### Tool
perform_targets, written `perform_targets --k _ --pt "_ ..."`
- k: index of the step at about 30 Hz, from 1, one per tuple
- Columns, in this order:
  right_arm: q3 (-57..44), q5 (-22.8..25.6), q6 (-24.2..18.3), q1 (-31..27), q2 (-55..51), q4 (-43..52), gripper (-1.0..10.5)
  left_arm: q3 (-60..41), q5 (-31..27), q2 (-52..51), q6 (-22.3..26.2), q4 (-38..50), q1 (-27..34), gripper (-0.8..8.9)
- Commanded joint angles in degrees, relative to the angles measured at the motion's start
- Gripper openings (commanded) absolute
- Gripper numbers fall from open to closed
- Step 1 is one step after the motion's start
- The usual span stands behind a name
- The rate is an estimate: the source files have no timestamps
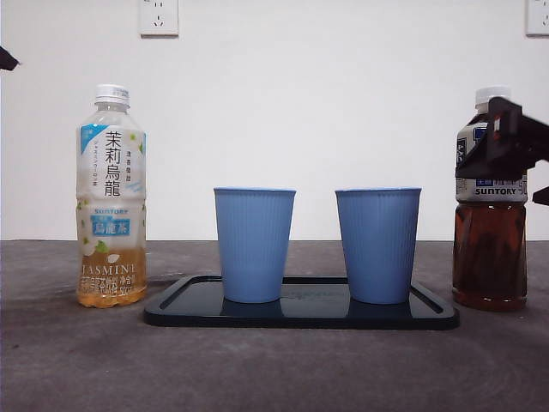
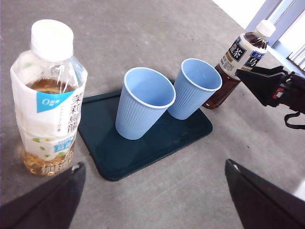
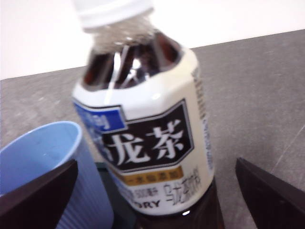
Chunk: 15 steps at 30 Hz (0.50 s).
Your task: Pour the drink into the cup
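A dark oolong tea bottle (image 1: 489, 249) with a white cap stands to the right of the tray; it also shows in the left wrist view (image 2: 240, 59). My right gripper (image 1: 499, 142) is open at the bottle's label height, a jaw on each side of the bottle (image 3: 147, 129), not closed on it. Two empty blue cups (image 1: 254, 245) (image 1: 378, 245) stand upright on a dark tray (image 1: 300, 316). My left gripper (image 2: 152, 191) is open and empty, up above the table near the jasmine bottle.
A jasmine tea bottle (image 1: 111, 197), partly full, stands left of the tray and shows large in the left wrist view (image 2: 47, 100). The left arm shows only as a black tip (image 1: 7, 58) at the top left. The table is grey, with a white wall behind.
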Motion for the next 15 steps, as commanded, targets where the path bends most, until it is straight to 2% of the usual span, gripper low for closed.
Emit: perform_targets --k 1,10,15 --pt "0.0 0.2 -0.5 0.2 3.8 4.7 5.8 0.5 0.1 0.3 0.7 0.9 -0.2 4.68" --pt "3.9 0.1 -1.8 0.2 11.8 7.2 5.6 0.5 0.1 0.3 0.7 0.9 -0.2 4.68" --pt "5.0 0.3 -2.0 0.2 13.2 7.3 3.9 0.5 0.1 0.3 0.7 0.9 -0.2 4.68"
